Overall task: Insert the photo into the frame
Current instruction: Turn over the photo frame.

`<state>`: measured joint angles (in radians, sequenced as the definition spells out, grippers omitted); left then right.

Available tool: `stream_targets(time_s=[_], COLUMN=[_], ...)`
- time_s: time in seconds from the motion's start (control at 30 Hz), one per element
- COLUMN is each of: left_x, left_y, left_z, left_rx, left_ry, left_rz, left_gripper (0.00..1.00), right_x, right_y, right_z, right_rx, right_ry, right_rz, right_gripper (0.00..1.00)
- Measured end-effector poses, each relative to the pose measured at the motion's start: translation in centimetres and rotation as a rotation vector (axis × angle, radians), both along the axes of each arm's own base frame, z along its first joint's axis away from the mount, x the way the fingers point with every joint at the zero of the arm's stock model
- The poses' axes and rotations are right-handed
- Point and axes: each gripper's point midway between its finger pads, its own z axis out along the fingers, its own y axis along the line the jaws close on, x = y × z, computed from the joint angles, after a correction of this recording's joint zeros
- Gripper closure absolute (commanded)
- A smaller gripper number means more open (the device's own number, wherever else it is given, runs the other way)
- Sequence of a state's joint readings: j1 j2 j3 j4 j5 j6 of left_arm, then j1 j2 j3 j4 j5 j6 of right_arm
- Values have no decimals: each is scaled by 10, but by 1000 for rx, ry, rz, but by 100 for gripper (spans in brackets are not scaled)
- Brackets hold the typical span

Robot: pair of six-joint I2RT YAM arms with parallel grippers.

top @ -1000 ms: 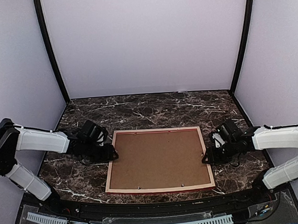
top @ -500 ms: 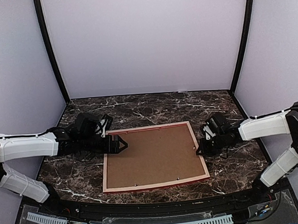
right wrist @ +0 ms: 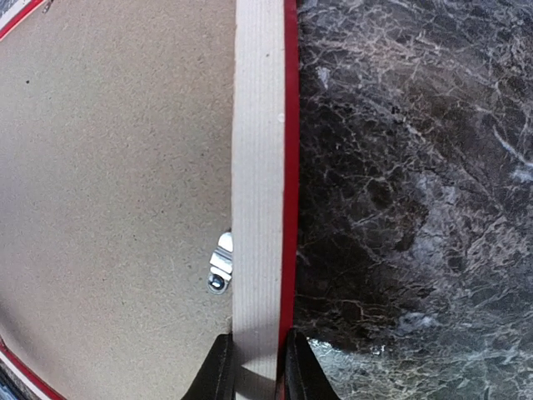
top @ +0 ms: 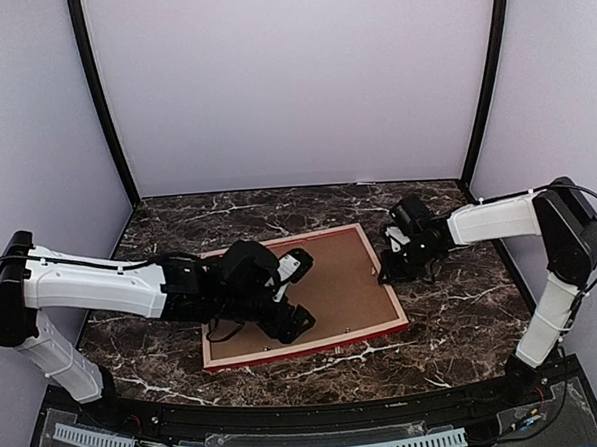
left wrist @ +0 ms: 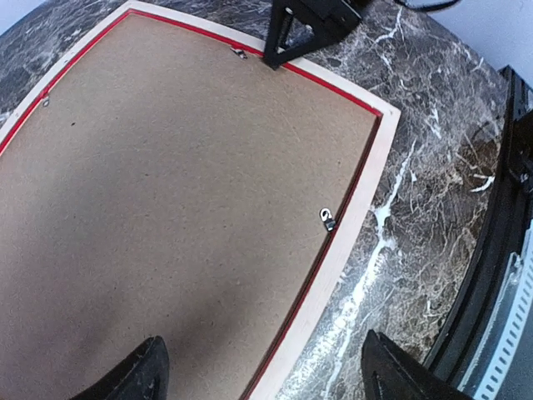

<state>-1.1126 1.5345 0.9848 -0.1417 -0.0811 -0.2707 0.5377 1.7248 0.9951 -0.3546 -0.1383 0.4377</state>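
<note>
Evidently the opening-up step: right gripper (top: 391, 272) pinches the frame (top: 334, 336) at its right rail; left gripper (top: 294, 292) hangs spread above its backing board (top: 342, 281); next, clips (left wrist: 327, 219) likely need turning.

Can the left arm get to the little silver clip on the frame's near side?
Probably yes. The left end effector hangs open over the backing board, and nothing lies between it and the silver clip. The right end effector pinches the frame at its right edge, out of the way.

Right gripper (right wrist: 256, 367) clamped the frame (right wrist: 258, 167) rail; left gripper (top: 298, 292) opened, reaching over the backing board (left wrist: 166, 167); the frame rotated.
</note>
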Motion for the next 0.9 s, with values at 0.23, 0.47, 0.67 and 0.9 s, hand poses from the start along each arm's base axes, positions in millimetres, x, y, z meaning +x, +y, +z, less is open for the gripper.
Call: stream_targets(time_s=[0.23, 0.47, 0.67, 0.9], left_x=[-23, -34, -39, -37], left_y=[-10, -4, 4, 12], left_z=[-44, -71, -75, -80], left_rx=[276, 501, 587, 668], left_ry=[-118, -238, -306, -379], left_rz=[-98, -144, -155, -138], left_gripper=[15, 13, 13, 16], right_x=[-6, -14, -18, -25], right_y=[-7, -11, -12, -12], right_z=[9, 29, 36, 39], right_rx=[-11, -10, -8, 3], right_ry=[42, 59, 78, 108], right_rz=[33, 55, 74, 80], right_gripper=[100, 100, 100, 100])
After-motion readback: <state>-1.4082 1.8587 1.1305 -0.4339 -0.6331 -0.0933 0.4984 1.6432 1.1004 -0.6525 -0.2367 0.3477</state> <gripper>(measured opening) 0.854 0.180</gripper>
